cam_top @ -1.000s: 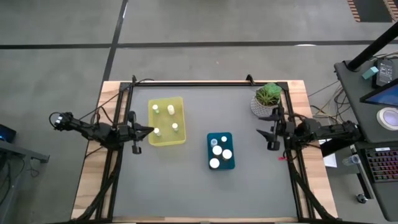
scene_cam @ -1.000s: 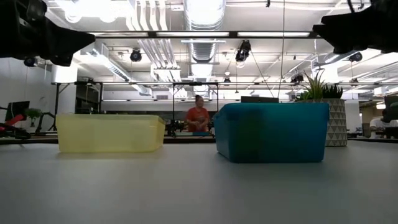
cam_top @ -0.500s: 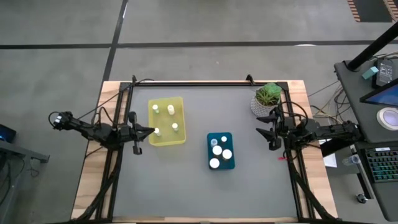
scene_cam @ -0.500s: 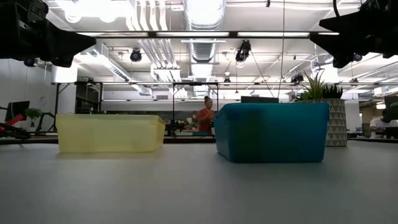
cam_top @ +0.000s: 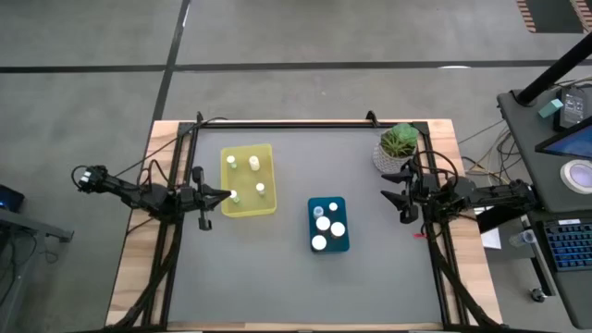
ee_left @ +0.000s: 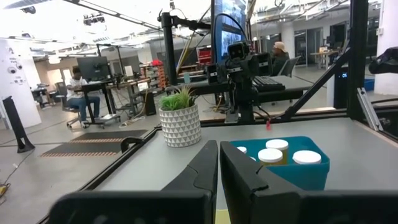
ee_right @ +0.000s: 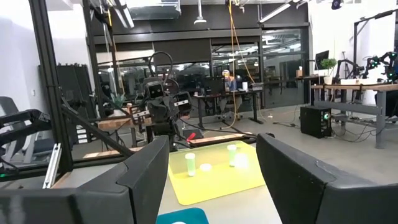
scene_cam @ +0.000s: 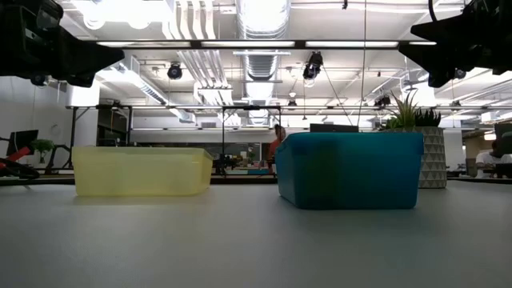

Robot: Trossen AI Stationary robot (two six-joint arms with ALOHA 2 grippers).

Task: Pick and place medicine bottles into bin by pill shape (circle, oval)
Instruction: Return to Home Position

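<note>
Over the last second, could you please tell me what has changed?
The right claw, open and empty, shifted slightly. A person in the room behind walked across, now partly hidden by the blue bin. The left claw, yellow bin, bottles and plant stayed.

Potted plant (cam_top: 399, 145), grey table (cam_top: 277, 273), seated person (ee_left: 78, 83)

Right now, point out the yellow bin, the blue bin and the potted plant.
yellow bin (scene_cam: 140, 172), low view, front wall.
blue bin (scene_cam: 352, 170), low view, front wall.
potted plant (cam_top: 399, 141), high view, green leaves.
</note>
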